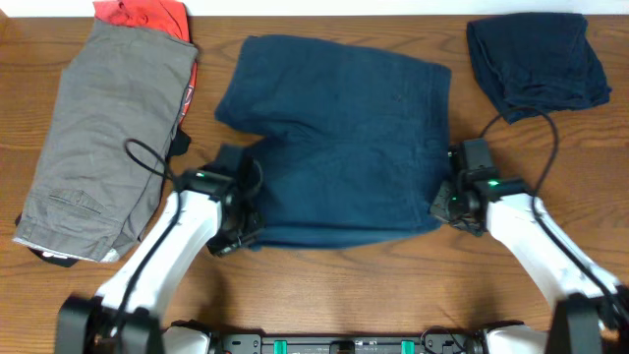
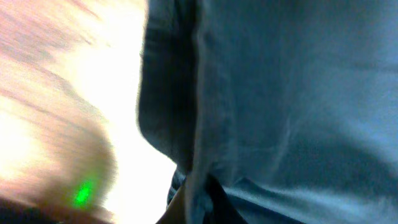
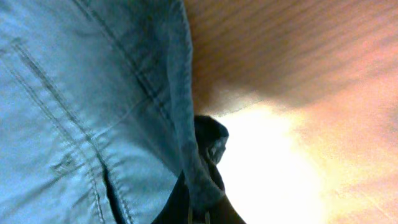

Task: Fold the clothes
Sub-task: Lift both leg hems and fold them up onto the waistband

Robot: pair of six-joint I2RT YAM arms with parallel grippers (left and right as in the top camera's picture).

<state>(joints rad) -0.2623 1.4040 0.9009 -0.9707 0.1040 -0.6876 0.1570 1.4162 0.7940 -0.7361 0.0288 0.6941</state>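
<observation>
At the middle of the brown wooden table (image 1: 324, 295), a pair of dark blue denim shorts (image 1: 334, 128) is spread flat, and its near edge is taken at both ends. The left gripper (image 1: 244, 224) is set at the near left corner and the right gripper (image 1: 444, 205) at the near right corner. In each wrist view the stitched hem is seen running down between dark fingers, so both are judged to be closed on the denim, though the left view is blurred.

A fold of the near edge over towards the far edge is judged to be the step in hand. It would be done well if both corners were raised together and level, so that the cloth is not skewed, and if the hem were laid square on the far edge before release.

Folded grey-khaki shorts (image 1: 98, 147) are laid at the left over a red-orange garment (image 1: 142, 14); a crumpled dark navy garment (image 1: 536, 59) is left at the far right.
</observation>
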